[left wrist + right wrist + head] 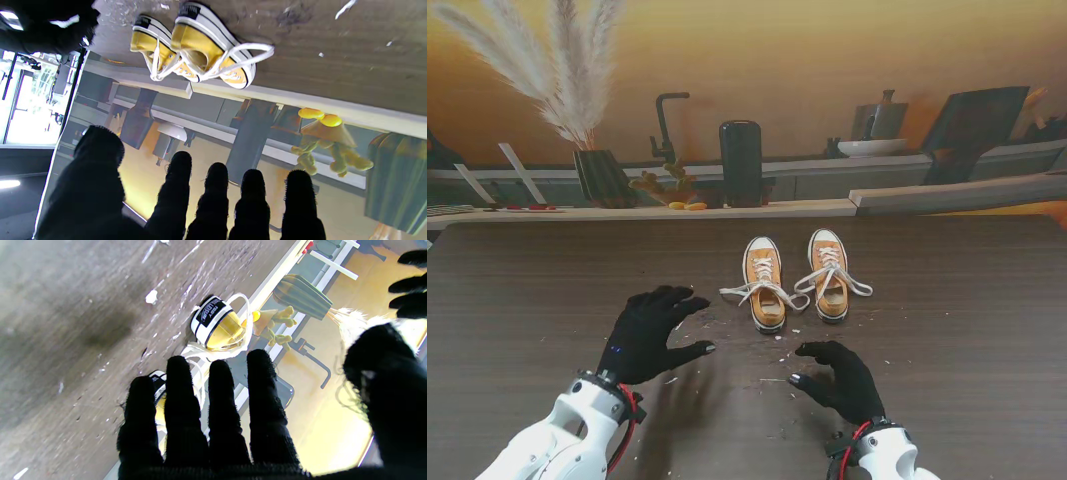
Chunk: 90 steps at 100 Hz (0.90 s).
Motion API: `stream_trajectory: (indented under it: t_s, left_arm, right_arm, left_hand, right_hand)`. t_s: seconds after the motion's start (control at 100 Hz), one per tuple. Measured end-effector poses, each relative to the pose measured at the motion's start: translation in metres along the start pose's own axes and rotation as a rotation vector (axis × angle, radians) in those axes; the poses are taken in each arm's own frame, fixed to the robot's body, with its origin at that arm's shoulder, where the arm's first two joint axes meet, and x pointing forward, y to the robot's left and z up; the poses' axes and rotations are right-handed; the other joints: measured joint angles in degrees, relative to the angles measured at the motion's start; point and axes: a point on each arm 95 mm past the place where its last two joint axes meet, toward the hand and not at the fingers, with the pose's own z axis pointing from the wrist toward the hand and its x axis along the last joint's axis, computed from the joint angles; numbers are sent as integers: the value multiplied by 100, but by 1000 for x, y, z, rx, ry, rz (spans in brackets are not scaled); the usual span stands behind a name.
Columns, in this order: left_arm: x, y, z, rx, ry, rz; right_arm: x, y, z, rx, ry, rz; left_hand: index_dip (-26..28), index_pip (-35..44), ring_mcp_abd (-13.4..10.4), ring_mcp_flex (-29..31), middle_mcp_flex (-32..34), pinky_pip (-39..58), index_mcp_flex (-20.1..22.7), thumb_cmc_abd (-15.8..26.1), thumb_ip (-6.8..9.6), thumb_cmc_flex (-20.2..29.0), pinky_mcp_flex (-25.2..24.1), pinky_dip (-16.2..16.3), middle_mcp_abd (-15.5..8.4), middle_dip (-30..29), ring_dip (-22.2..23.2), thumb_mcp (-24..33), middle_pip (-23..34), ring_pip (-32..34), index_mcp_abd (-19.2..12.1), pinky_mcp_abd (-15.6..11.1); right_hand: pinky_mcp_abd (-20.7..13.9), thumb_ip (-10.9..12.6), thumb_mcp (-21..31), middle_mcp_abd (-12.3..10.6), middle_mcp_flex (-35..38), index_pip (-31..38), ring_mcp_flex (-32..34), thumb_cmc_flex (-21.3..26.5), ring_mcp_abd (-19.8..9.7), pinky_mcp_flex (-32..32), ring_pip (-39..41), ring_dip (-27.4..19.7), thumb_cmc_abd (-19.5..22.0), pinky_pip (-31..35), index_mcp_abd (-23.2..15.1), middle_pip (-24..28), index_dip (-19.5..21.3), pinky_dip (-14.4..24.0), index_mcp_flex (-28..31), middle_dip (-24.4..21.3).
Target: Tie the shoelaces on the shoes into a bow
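Our two black-gloved hands, left hand (655,334) and right hand (839,378), hover with fingers spread, holding nothing. The pair of small yellow canvas shoes (795,278) sits just beyond our fingertips, its white laces (761,293) tied in bows, on the dark wooden table (527,290). We risk pinching both strands together or nudging a light shoe away.

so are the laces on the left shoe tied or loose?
Tied. The left shoe has its laces tied in a bow, loops out to both sides.

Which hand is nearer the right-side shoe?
Right hand, just nearer to me than the right shoe. Left hand sits farther left, nearer to me than the left shoe.
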Motion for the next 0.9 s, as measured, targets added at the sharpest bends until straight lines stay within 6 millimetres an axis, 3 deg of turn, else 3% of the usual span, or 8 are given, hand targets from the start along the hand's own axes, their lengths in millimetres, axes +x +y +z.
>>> stream_trajectory:
  t_s: [0.27, 0.5, 0.55, 0.76, 0.9]
  left_arm:
    - [-11, 28, -41, -3, 3, -89]
    - [-14, 57, -65, 79, -46, -183]
    - [-13, 62, -68, 81, -46, -204]
    - [-8, 85, -68, 113, -35, -316]
    - [-9, 88, -62, 94, -29, -343]
  right_arm:
    - [-2, 8, -3, 9, 18, -68]
    - [-5, 14, -8, 41, 37, -119]
    - [-5, 14, -9, 50, 38, -130]
    - [-9, 18, -13, 84, 54, -147]
    - [-9, 18, -14, 92, 64, -145]
  left_hand:
    - [-224, -292, 1, -10, 0, -1214, -98, 76, 1, 2, -44, -306, 1, -366, -541, -48, -270, -495, 11, 7]
    - [-444, -365, 7, -245, -87, -2040, -235, 86, 1, 2, -68, -448, 1, -654, -843, -50, -422, -709, 11, 23]
    - [-448, -363, 7, -310, -89, -2116, -235, 86, 1, 2, -49, -448, 1, -655, -855, -50, -422, -721, 11, 147]
    - [-516, -363, 2, -398, -300, -2359, -247, 88, 1, 2, -156, -448, 1, -662, -899, -50, -491, -745, 13, 148]
    - [-520, -371, 0, -398, -352, -2417, -249, 236, 1, 2, -166, -449, 1, -665, -902, -53, -491, -752, 17, 148]
  right_hand:
    - [-434, 7, -302, -234, -64, -225, -378, 1, -417, -321, -686, -562, 112, -578, -308, -716, -12, -622, -16, -420]
    - [-643, 62, -645, -385, -164, -352, -675, 2, -571, -521, -966, -771, 309, -685, -504, -1067, -141, -911, -237, -563]
    - [-653, 118, -763, -412, -241, -354, -722, 6, -585, -549, -982, -832, 328, -738, -524, -1168, -152, -961, -237, -566]
    - [-777, 224, -1117, -501, -517, -406, -1010, 69, -710, -674, -1139, -910, 481, -888, -670, -1286, -222, -1073, -503, -637]
    - [-780, 224, -1230, -513, -517, -430, -1017, 69, -712, -684, -1182, -912, 506, -915, -722, -1286, -223, -1076, -545, -638]
